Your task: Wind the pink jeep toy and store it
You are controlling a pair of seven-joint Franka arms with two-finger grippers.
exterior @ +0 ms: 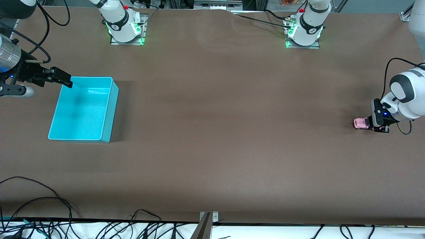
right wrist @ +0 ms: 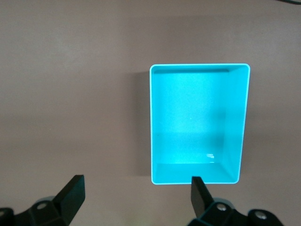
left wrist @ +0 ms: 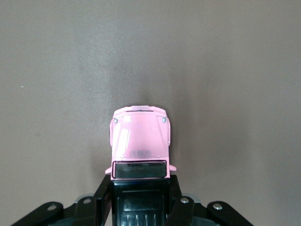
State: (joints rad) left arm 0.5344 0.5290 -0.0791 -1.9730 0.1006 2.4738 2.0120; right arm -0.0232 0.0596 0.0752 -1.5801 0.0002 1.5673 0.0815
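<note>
— brown matting covers the whole table [exterior: 212, 139]; what sits on it?

— a turquoise bin [exterior: 109, 109] toward the right arm's end, and the pink jeep toy [exterior: 360, 123] toward the left arm's end, well apart from the bin.

— where is the jeep exactly?

— low at the table surface, its black roof end between the fingers of the left gripper [exterior: 369, 124]. in the left wrist view the pink hood [left wrist: 140, 136] points away from the claw, and the dark fingers [left wrist: 104, 190] press each side of the roof. so the left claw is clamped on the toy.

— and the right gripper?

— the right gripper [exterior: 68, 82] hangs over the bin's rim at the corner nearest its own base end. in the right wrist view its two black fingers [right wrist: 71, 190] stand wide apart with nothing between them, and the bin [right wrist: 235, 127] shows its bare floor below.

— any writing or labels?

— none i can read on the toy or the bin. the arm bases carry a small round mark, too small to make out.

— anything else?

— black cables [exterior: 49, 212] trail along the table edge nearest the front camera.
</note>
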